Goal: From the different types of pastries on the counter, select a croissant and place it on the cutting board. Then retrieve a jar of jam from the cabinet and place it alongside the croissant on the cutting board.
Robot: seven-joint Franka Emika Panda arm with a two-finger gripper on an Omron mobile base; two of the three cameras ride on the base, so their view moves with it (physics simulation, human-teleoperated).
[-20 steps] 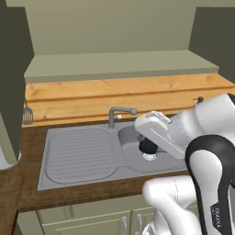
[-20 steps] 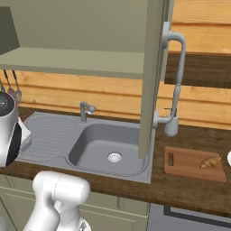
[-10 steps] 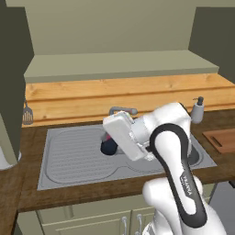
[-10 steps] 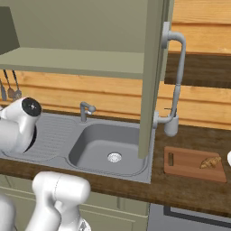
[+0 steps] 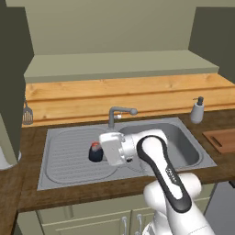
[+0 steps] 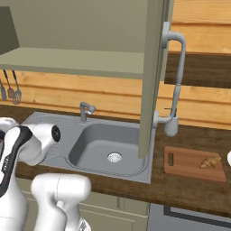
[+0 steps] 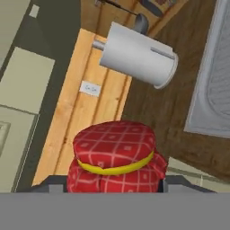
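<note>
The croissant (image 6: 208, 162) is seen lying on the cutting board (image 6: 187, 164), toward the end away from its slot handle, at the right end of the counter (image 6: 189, 189), so the first half of the task is judged done. The jar of jam (image 5: 95, 152) is held pinched in the gripper (image 5: 102, 153) above the draining side of the sink (image 5: 69, 156), well apart from the board. What is left is for it to be carried across the basin and set down beside the croissant.

Croissant (image 6: 207, 162) lies on the cutting board (image 6: 189, 168) — right of the sink (image 6: 108, 149).
</note>
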